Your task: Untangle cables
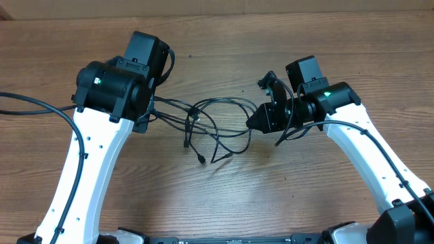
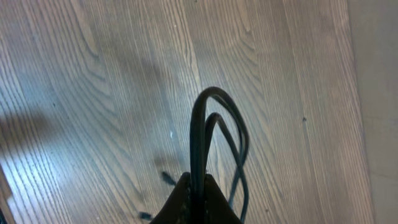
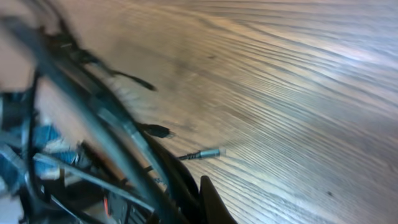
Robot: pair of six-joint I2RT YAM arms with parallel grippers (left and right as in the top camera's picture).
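The cables are thin black cords hanging in loose, crossing loops between my two grippers, above the wooden table. Two plug ends dangle low. My left gripper is mostly hidden under its wrist in the overhead view. In the left wrist view its jaws are shut on looped strands of the cables. My right gripper holds the other side of the bundle. In the right wrist view its fingers are closed with blurred cables running past them. A silver-tipped plug hangs beyond them.
The wooden table spreads under both arms. Its far edge meets a tan wall. A thick black arm wire runs off to the left.
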